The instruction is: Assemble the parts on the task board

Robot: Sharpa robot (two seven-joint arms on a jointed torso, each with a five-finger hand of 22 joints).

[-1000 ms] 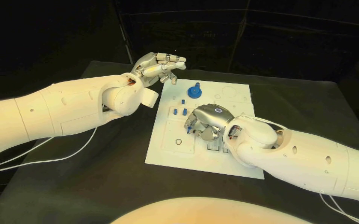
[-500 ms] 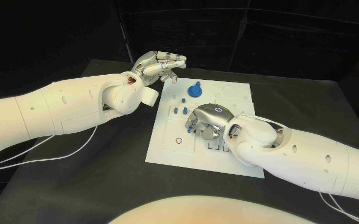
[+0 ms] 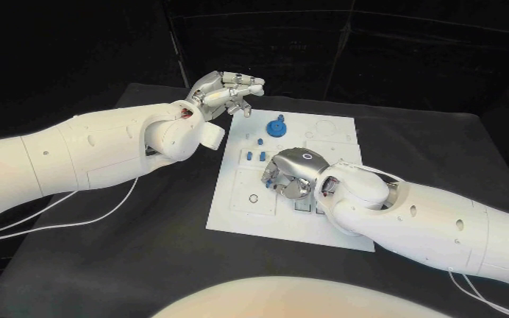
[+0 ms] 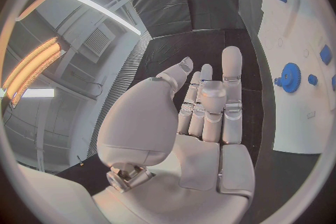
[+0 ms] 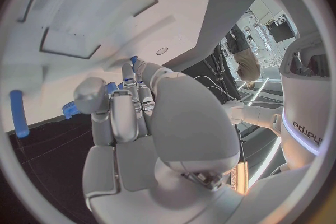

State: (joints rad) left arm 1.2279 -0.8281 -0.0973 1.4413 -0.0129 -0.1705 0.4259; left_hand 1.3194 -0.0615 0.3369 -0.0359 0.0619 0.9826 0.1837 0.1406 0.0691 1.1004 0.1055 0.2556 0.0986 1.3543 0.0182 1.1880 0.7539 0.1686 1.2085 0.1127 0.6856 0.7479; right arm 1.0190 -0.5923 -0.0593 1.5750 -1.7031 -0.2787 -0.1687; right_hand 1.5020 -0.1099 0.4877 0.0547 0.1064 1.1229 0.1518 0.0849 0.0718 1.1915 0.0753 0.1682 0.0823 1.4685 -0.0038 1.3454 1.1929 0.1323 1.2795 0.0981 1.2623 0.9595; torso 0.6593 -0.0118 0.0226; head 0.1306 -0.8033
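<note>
Head view: your right hand (image 3: 295, 173) hovers low over the task board (image 3: 239, 196), fingers curled down near the small blue parts (image 3: 254, 156); whether they pinch anything, you cannot tell. Your left hand (image 3: 225, 94) hangs off the board's far corner, fingers loosely curled, holding nothing, with the blue gear (image 3: 276, 128) nearby.

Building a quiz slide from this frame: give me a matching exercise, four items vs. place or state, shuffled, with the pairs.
Items:
1. left robot hand
2. right robot hand
3. blue gear
4. task board

Places or states:
A. white plate in the middle of the black table
B. raised off the board, beyond its far left corner, holding nothing
C. lowered over the middle of the board, fingers at a blue part
D. sits on the far part of the board

Pairs: 1-B, 2-C, 3-D, 4-A
</note>
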